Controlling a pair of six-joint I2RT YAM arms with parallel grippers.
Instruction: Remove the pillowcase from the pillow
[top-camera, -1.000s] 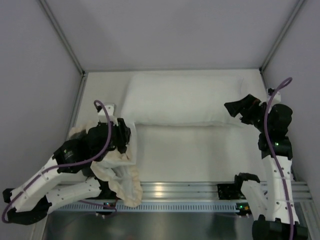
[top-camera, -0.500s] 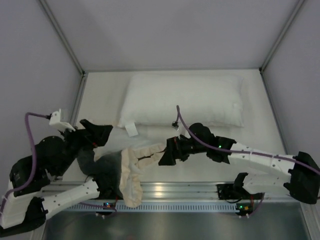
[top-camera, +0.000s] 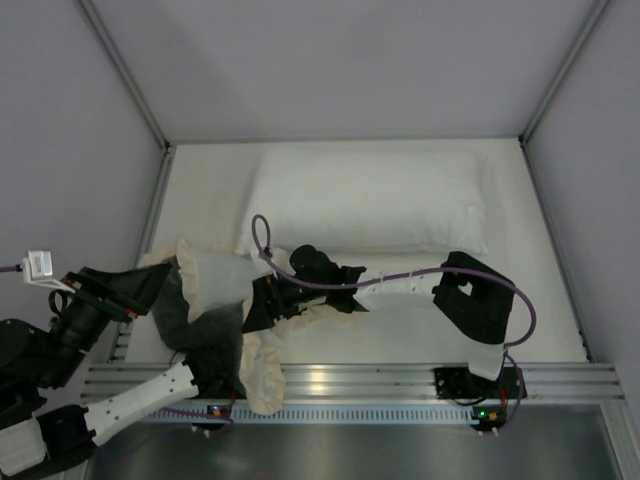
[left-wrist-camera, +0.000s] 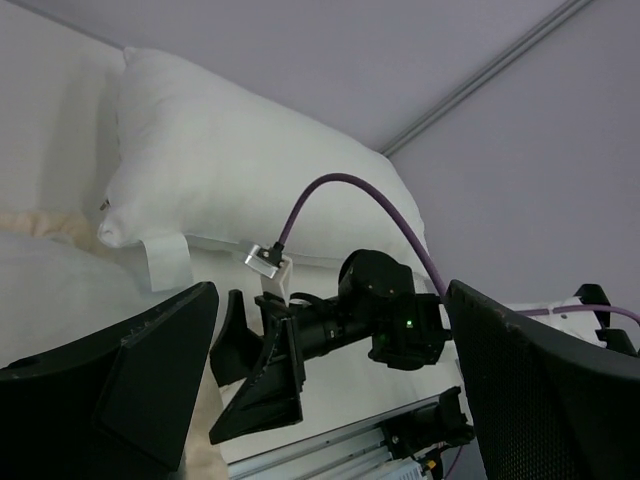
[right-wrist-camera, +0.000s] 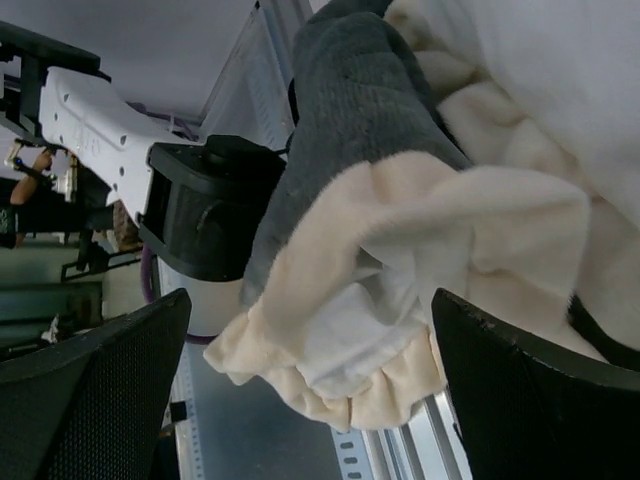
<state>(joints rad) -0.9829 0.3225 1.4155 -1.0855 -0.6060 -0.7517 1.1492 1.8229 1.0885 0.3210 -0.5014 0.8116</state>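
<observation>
The plain white pillow (top-camera: 365, 200) lies across the back of the table, free of its cover; it also shows in the left wrist view (left-wrist-camera: 250, 180). The pillowcase (top-camera: 215, 285) is crumpled at the front left, cream frill and dark grey plush (right-wrist-camera: 365, 110) draped over my left arm's lower links. My right gripper (top-camera: 258, 305) reaches far left and is open, its jaws on either side of the frilled edge (right-wrist-camera: 400, 300) and not closed on it. My left gripper (top-camera: 140, 285) is open and empty, raised left of the pillowcase and looking at the right gripper (left-wrist-camera: 255, 375).
An aluminium rail (top-camera: 400, 382) runs along the front edge. Grey enclosure walls with metal posts (top-camera: 160, 140) close in the sides and back. A white label (left-wrist-camera: 167, 262) hangs from the pillow's near left corner. My right arm (top-camera: 470, 300) lies across the table's middle.
My right arm swung from the far right across to the pillowcase on the left. My left gripper came off the pillowcase and drew back and up to the left.
</observation>
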